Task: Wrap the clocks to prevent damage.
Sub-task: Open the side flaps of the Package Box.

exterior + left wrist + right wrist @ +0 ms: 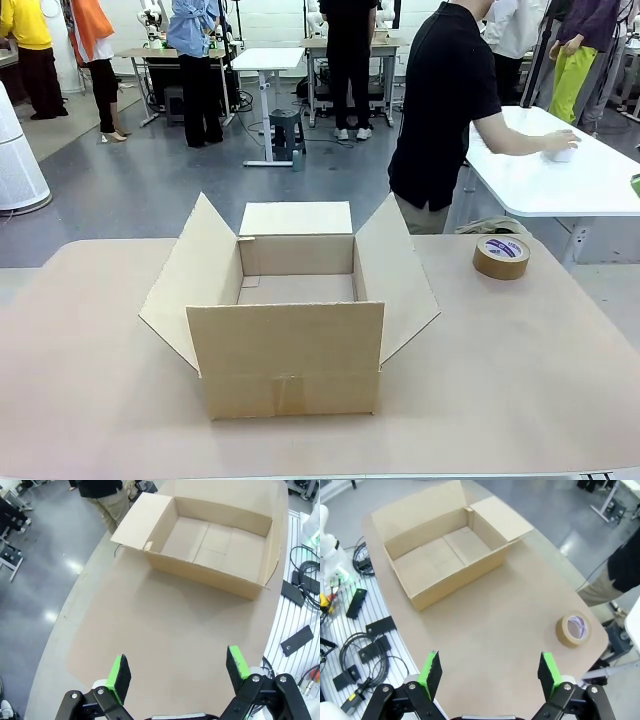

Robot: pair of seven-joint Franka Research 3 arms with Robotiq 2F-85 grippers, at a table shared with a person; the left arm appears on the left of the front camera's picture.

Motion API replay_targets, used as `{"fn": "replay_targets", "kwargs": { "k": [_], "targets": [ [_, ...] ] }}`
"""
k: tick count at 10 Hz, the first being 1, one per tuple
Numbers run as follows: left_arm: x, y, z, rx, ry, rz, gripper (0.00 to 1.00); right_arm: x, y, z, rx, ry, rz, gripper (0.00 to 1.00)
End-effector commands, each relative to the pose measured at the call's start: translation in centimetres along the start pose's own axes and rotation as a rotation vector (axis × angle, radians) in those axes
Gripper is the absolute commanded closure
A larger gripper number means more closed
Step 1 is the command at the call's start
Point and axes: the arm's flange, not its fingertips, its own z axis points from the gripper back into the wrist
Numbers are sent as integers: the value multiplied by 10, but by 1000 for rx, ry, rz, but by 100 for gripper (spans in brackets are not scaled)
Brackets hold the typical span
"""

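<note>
Open box on a table, wrapping not yet begun.
An empty box stands flaps-out on the table, tape to its right. The left gripper and right gripper hover spread wide, holding nothing. A person reaches to a white table behind, hand on a small white thing (perhaps a clock; I cannot tell). The next move needs a clock within reach.

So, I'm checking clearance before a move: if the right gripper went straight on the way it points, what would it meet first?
Probably the bare table, between the cardboard box and the tape roll; the open right gripper seems aimed at neither, though depth is unclear.
</note>
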Motion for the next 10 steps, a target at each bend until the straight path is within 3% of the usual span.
{"fn": "replay_targets", "kwargs": {
  "k": [1, 5, 6, 7, 8, 9, 10],
  "targets": [
    [0, 2, 1, 5, -13, 0, 0, -2, -3, 5, -1, -18, -7, 0],
    [0, 2, 1, 5, -13, 0, 0, -2, -3, 5, -1, -18, -7, 0],
    [0, 0, 1, 3, 1, -1, 0, -2, -2, 5, -20, 0, -13, 8],
    [1, 0, -1, -19, 7, 15, 59, 1, 4, 7, -17, -7, -6, 60],
    [3, 0, -1, -35, 8, 13, 59, 2, 6, 8, -22, -5, -6, 60],
    [4, -2, 0, -39, 14, 18, 100, 3, 7, 9, -20, -3, -4, 100],
    [4, -2, 1, -49, 20, 16, 65, 2, 8, 10, -17, 3, -5, 68]
  ]
}}
